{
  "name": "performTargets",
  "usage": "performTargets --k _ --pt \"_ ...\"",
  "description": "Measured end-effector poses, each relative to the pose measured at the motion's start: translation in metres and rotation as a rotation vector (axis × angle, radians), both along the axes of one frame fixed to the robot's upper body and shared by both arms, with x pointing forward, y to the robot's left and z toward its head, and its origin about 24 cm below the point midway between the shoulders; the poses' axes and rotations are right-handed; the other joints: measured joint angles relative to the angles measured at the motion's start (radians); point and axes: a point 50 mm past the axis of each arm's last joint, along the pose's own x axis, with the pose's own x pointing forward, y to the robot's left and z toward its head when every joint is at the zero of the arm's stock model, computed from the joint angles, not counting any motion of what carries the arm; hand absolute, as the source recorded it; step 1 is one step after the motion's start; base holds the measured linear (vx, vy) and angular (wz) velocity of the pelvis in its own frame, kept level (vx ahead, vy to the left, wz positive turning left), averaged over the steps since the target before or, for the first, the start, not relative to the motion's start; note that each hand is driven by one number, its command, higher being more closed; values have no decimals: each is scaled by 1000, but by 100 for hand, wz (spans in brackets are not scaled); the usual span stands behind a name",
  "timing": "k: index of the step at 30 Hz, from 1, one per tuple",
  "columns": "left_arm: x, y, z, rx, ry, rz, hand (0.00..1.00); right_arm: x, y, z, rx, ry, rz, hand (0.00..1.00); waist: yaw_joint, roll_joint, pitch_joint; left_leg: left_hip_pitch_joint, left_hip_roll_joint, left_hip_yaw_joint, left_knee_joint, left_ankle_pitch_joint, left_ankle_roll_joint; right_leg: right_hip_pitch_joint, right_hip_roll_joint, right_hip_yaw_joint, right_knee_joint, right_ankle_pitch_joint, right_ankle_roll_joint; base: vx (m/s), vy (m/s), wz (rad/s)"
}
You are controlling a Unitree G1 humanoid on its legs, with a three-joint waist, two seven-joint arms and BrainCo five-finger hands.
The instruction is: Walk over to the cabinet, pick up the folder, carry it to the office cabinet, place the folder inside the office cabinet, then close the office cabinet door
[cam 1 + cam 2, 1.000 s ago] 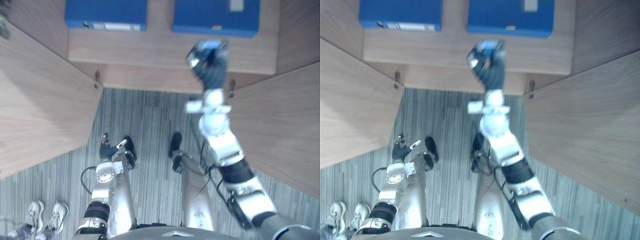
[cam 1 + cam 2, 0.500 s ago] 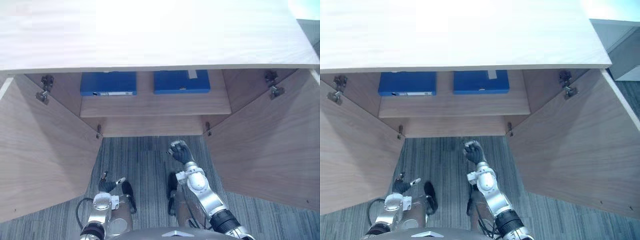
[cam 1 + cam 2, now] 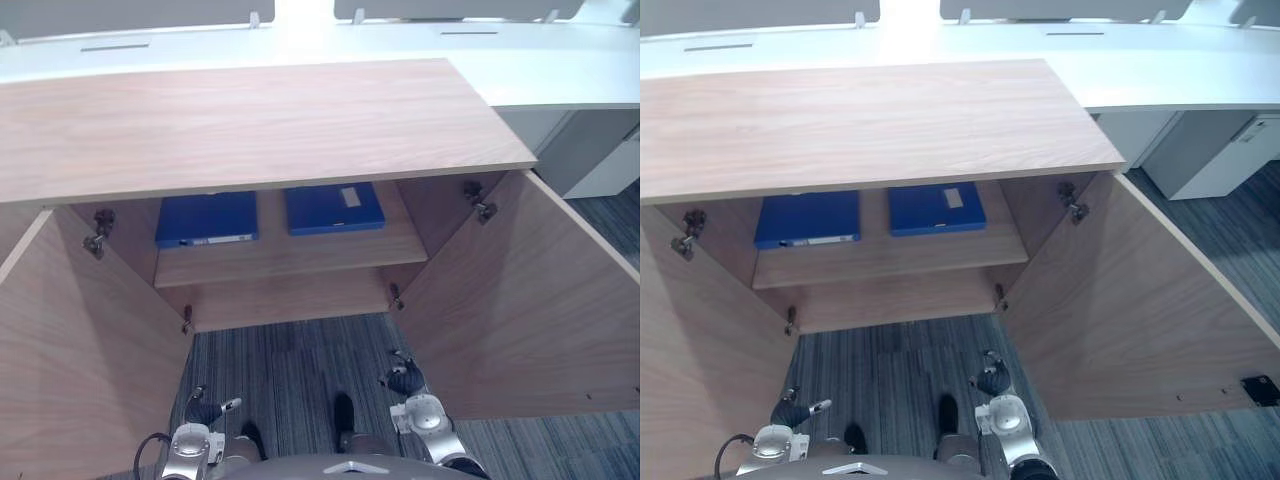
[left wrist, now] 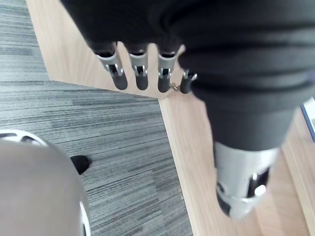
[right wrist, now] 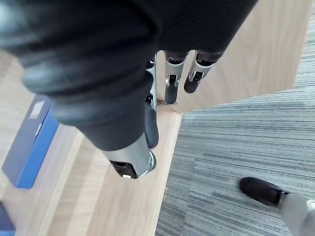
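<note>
- Folder (image 3: 334,208): blue, pale label on its cover, flat on the shelf (image 3: 290,258) inside the cabinet (image 3: 250,125), centre of frame. Neither hand touches it.
- Other folder (image 3: 207,219): also blue, flat on the same shelf just left of it, with a gap of bare wood between them.
- Change: 1 s ago the right arm was raised, with its hand at the shelf's front edge just below the labelled folder. Half a second ago it was already down over the floor.
- The right hand (image 3: 403,378) now hangs low at lower centre-right. Its fingers are relaxed and hold nothing, as the right wrist view confirms.
- The whole view has also pulled back and the cabinet top has come into frame. That is a camera move; the folders have kept their places on the shelf.
- Left hand (image 3: 205,411): low at lower left, fingers straight and loose, empty.
- Reading: placement looks done and the arm has retracted.
- Left door (image 3: 80,350) and right door (image 3: 520,300) both stand wide open, flanking the floor (image 3: 290,365).
- Closing is the step left. Neither hand is at a door yet.
</note>
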Motion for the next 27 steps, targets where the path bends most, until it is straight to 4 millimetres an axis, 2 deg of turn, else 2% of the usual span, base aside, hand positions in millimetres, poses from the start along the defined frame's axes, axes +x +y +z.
performTargets --k 5,9,12,18,21,27 --pt "-2 -1 -1 -11 16 -10 0 -18 -13 -8 11 57 -104 0 -12 3 -13 36 -8 10 -17 -5 3 20 4 16 -4 -1 4 2 -7 -12" --pt "-2 -1 -1 -9 21 -17 0 -21 -27 -1 52 -2 -247 0 -29 7 -22 64 -13 48 -29 -13 2 19 8 59 -1 11 13 9 2 -30" --pt "-6 -1 -2 -8 29 -19 0 -19 -47 20 56 -140 -371 0 -49 17 -28 93 -13 92 -29 -33 3 23 13 95 -1 10 15 -10 17 -38" --pt "-13 -1 -4 -10 42 -13 0 -33 -91 55 -4 -339 -633 0 -81 23 -37 129 -9 152 -29 -64 2 28 21 145 -1 2 4 -21 7 -32" --pt "-17 -2 -4 -16 40 1 0 -37 -119 81 -84 -474 -767 0 -104 31 -45 144 -5 178 -30 -77 1 24 26 160 8 -8 -10 -25 -8 -21" --pt "-28 -1 -5 -20 58 22 0 -32 -166 123 -160 -681 -935 0 -112 57 -61 158 2 221 -29 -97 0 18 37 185 13 -16 -22 -19 -8 -19"
